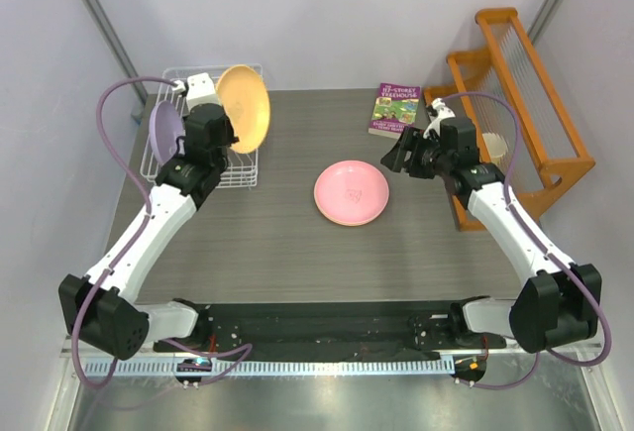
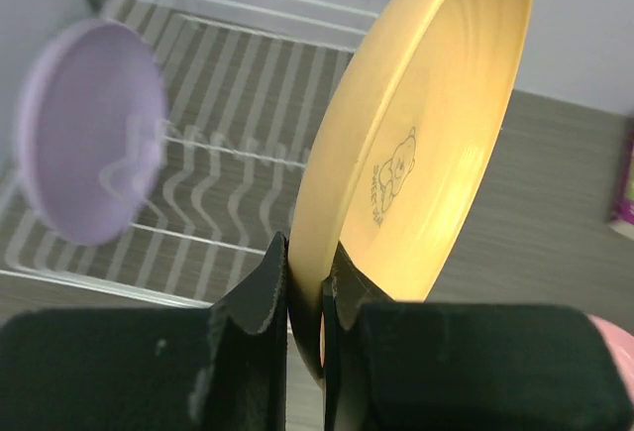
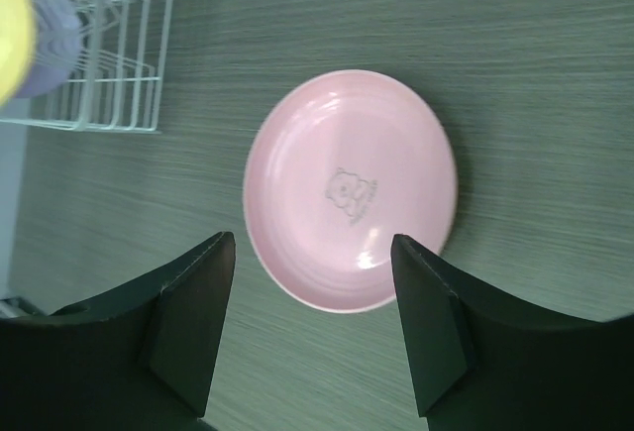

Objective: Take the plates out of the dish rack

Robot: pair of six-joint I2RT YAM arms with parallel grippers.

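Note:
An orange-yellow plate (image 1: 244, 106) (image 2: 416, 144) is held on edge above the right side of the white wire dish rack (image 1: 236, 175) (image 2: 248, 35). My left gripper (image 1: 220, 136) (image 2: 309, 258) is shut on its lower rim. A lilac plate (image 1: 165, 132) (image 2: 94, 134) stands upright in the rack's left part. The pink plate (image 1: 351, 193) (image 3: 352, 188) lies flat on the table's middle. My right gripper (image 1: 396, 157) (image 3: 312, 243) hovers open to the right of the pink plate, nothing between its fingers.
A book (image 1: 395, 108) lies at the back right of the table. An orange wooden shelf rack (image 1: 525, 104) stands along the right edge, behind my right arm. The white block (image 1: 199, 86) at the rack's back is part of my left arm.

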